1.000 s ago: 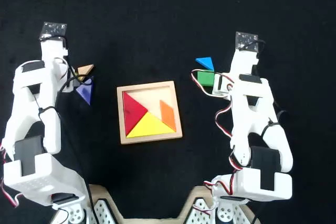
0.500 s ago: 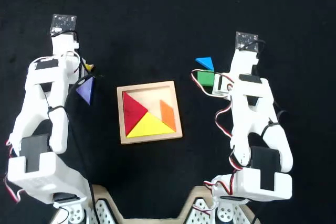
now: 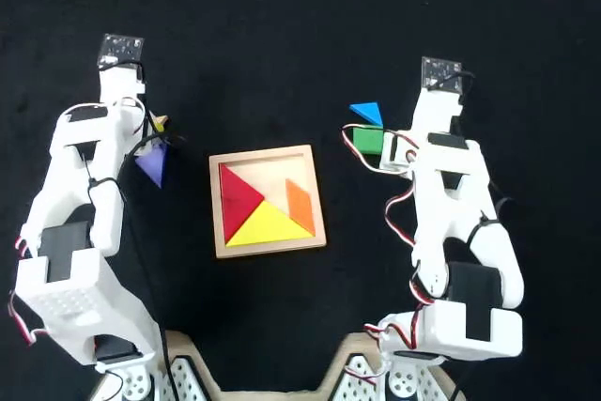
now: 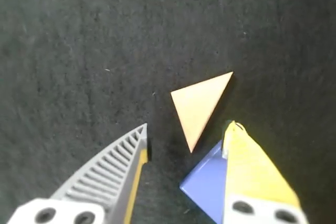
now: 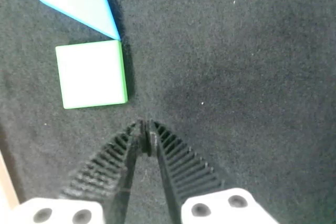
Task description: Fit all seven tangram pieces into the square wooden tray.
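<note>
The square wooden tray (image 3: 268, 248) lies mid-table and holds a red triangle (image 3: 237, 196), a yellow triangle (image 3: 268, 225) and an orange piece (image 3: 300, 205). My left gripper (image 4: 187, 127) is open, its fingertips either side of a tan triangle (image 4: 202, 100) on the cloth. A purple triangle (image 3: 151, 164) (image 4: 206, 186) lies just beside it, partly under the yellow finger (image 4: 251, 169). My right gripper (image 5: 143, 127) is shut and empty, close beside a green square (image 5: 92, 74) (image 3: 368, 141). A blue triangle (image 5: 84, 2) (image 3: 366, 114) touches the square's far corner.
Black cloth covers the whole table. The left arm (image 3: 80, 171) stands left of the tray and the right arm (image 3: 451, 194) to its right. Bare wood shows in the tray's far half (image 3: 272, 168). The tray's edge (image 5: 5, 184) shows in the right wrist view.
The left arm has swung to the right and over the tan triangle, which it now mostly covers in the high view. The right arm and all other pieces are unchanged.
</note>
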